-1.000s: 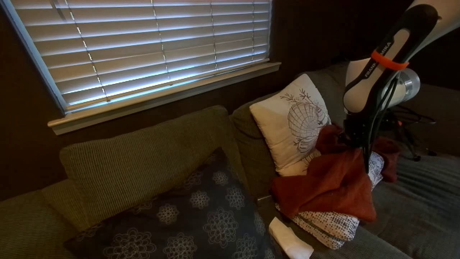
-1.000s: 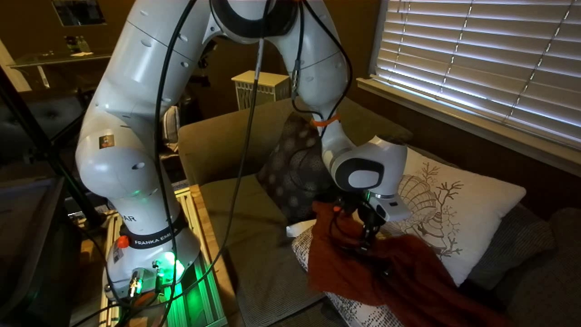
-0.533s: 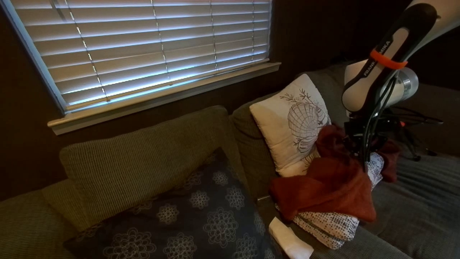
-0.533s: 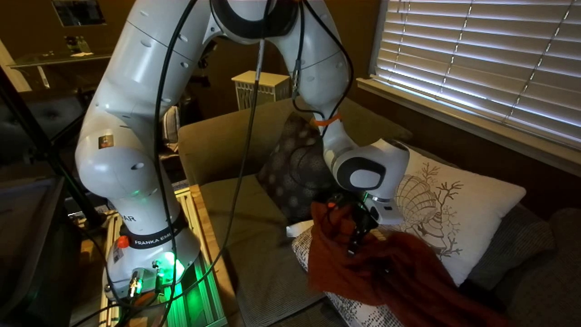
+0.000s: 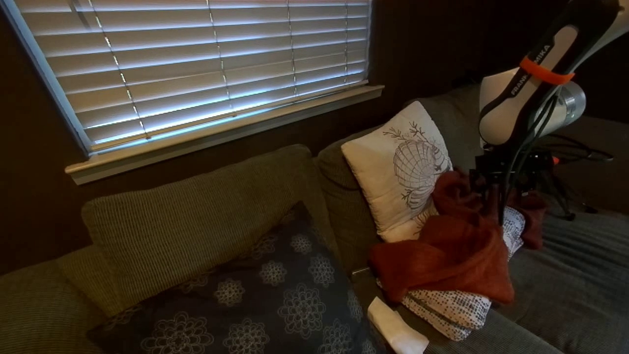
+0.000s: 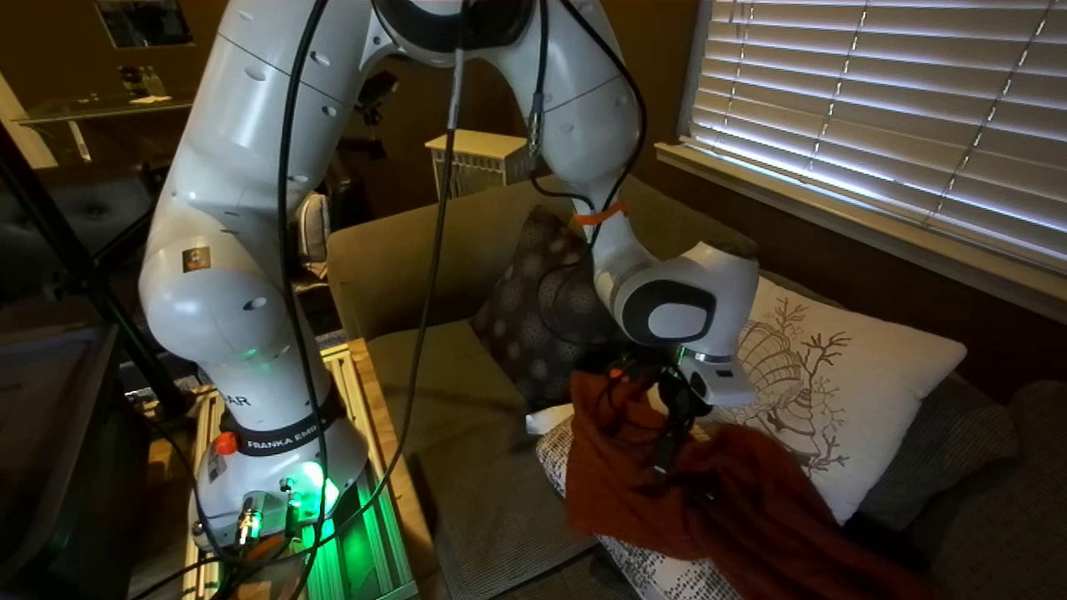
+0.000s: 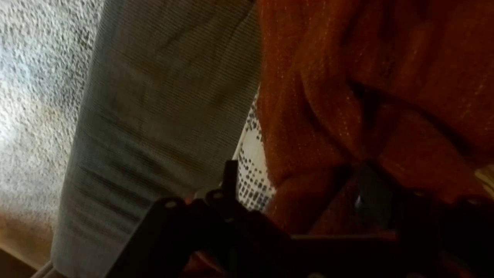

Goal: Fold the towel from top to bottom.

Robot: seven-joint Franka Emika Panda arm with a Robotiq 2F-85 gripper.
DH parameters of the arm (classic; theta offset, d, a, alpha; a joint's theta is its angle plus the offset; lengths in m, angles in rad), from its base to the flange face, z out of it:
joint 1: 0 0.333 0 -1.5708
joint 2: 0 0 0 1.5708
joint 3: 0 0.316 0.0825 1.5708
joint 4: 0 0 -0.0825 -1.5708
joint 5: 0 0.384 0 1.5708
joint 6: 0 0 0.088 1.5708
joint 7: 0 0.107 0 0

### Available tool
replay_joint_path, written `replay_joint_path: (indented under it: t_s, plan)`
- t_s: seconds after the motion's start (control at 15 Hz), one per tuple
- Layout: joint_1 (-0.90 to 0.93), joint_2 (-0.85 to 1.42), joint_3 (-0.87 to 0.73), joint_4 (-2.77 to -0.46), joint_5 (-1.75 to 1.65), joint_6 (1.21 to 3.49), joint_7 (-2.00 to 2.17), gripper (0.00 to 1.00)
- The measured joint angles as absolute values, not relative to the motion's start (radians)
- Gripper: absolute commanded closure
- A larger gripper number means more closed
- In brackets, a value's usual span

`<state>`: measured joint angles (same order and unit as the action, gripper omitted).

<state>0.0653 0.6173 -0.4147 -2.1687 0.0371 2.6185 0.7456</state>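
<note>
Gripper (image 7: 299,165) with its jaws parted, over a rumpled red towel (image 5: 457,258) on a sofa (image 5: 196,216).
The towel lies in loose, uneven creases, draped over a white speckled cloth (image 5: 449,309) whose edges show beneath it. In the wrist view the jaws stand wide apart, released: one finger (image 7: 230,179) shows where the sofa meets the speckled cloth, the other in front of the towel. Whether either touches the towel, I cannot tell. In both exterior views the robot arm (image 6: 225,292) reaches down to it. A white shell-print pillow (image 5: 417,162) leans on the sofa back, just beside the towel. A dark flowered pillow (image 5: 275,295) sits farther along, and a small white piece (image 5: 397,327) lies between that pillow and the speckled cloth. Slatted blinds (image 5: 211,64) hang above the sofa back.
</note>
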Motion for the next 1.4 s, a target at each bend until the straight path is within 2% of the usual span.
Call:
replay_joint_path:
  t_s: [0.4, 0.67, 1.0, 1.27, 1.33, 1.4]
  plan:
    - [0.075, 0.633, -0.449, -2.169, -0.086, 2.813, 0.684, 0.0]
    - [0.005, 0.652, -0.368, -2.168, -0.055, 2.95, 0.559, 0.0]
    - [-0.107, 0.675, -0.225, -2.139, 0.046, 2.969, 0.395, 0.0]
    - [-0.124, 0.71, -0.201, -2.101, 0.061, 2.966, 0.34, 0.0]
    - [-0.124, 0.721, -0.199, -2.09, 0.061, 2.961, 0.332, 0.1]
    - [-0.124, 0.732, -0.197, -2.079, 0.061, 2.955, 0.322, 0.26]
